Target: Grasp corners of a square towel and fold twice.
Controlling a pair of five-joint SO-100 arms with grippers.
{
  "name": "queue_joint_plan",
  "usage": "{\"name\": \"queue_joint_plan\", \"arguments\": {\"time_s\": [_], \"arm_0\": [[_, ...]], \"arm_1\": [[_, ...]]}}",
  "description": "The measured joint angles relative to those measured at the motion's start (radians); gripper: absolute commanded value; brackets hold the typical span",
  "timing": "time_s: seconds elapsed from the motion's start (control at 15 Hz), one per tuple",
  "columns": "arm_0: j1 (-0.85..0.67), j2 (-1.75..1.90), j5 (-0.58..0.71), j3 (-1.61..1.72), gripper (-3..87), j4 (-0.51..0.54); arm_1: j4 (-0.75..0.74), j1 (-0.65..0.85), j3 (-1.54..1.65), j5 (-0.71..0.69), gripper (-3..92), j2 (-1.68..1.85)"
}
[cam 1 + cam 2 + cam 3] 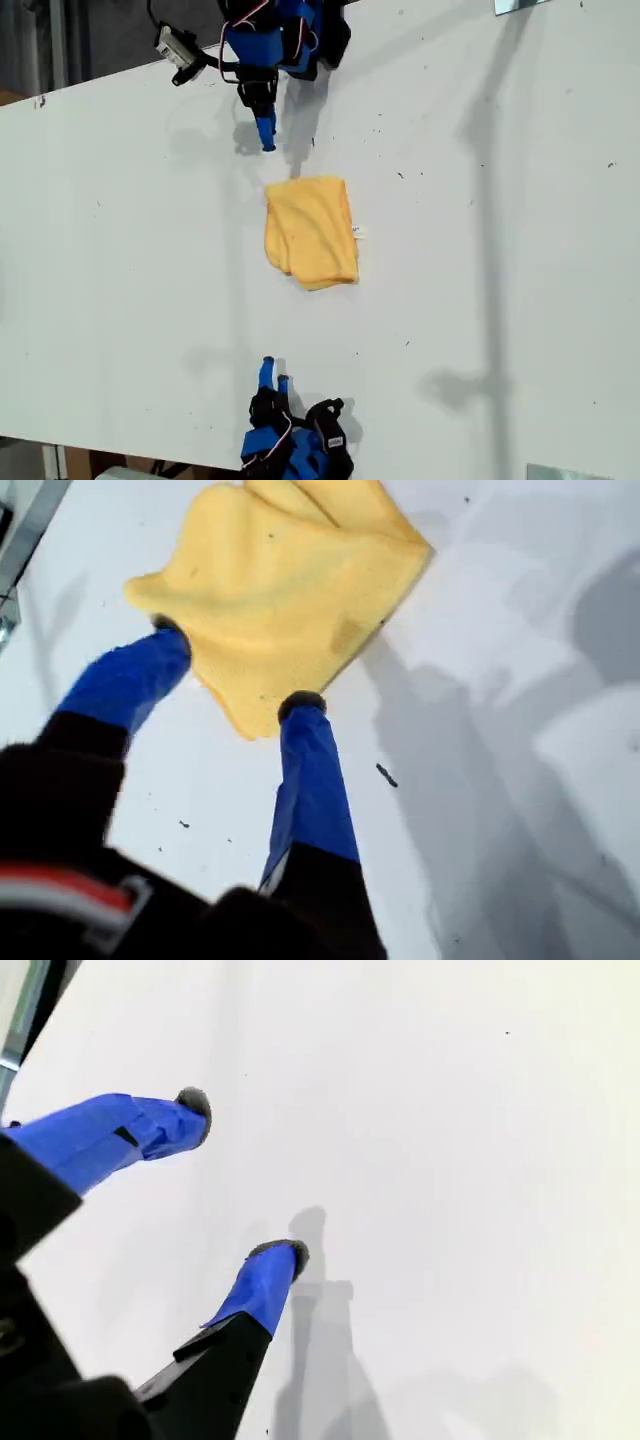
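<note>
Towel (311, 232) lies folded small, mid-table (520, 260), tag (359, 233) showing at one edge. Both folds look done. My first gripper (235, 670) hangs over its corner, jaws apart, empty; my second gripper (245, 1175) likewise, over bare table. Next: retract both.

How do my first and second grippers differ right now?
My first gripper has the towel right at its fingertips, a corner lying between them. My second gripper faces only bare table. The first's tips overlap the towel's edge, though contact is unclear; the second's tips are near no cloth. Both are open, empty, and blue with dark tips.
</note>
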Motion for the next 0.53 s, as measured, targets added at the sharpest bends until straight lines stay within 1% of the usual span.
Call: {"name": "queue_joint_plan", "arguments": {"time_s": [0.07, 0.13, 0.27, 0.33, 0.47, 0.53], "arm_0": [[0.002, 0.000, 0.002, 0.000, 24.4, 0.000], [0.017, 0.000, 0.006, 0.000, 24.3, 0.000], [0.063, 0.000, 0.035, 0.000, 24.2, -0.002], [0.066, 0.000, 0.049, 0.000, 24.2, -0.002], [0.060, 0.000, 0.181, 0.000, 23.5, -0.006], [0.061, 0.000, 0.264, 0.000, 22.8, -0.006]], "arm_1": [[0.034, 0.049, 0.032, 0.126, 11.7, 0.011], [0.074, 0.098, 0.061, 0.262, 11.9, 0.006], [0.095, 0.081, 0.087, 0.321, 11.9, 0.009], [0.098, 0.034, 0.089, 0.344, 11.9, 0.009], [0.074, -0.008, 0.109, 0.442, 11.9, -0.002], [0.072, -0.020, 0.107, 0.451, 11.9, 0.012]]}}
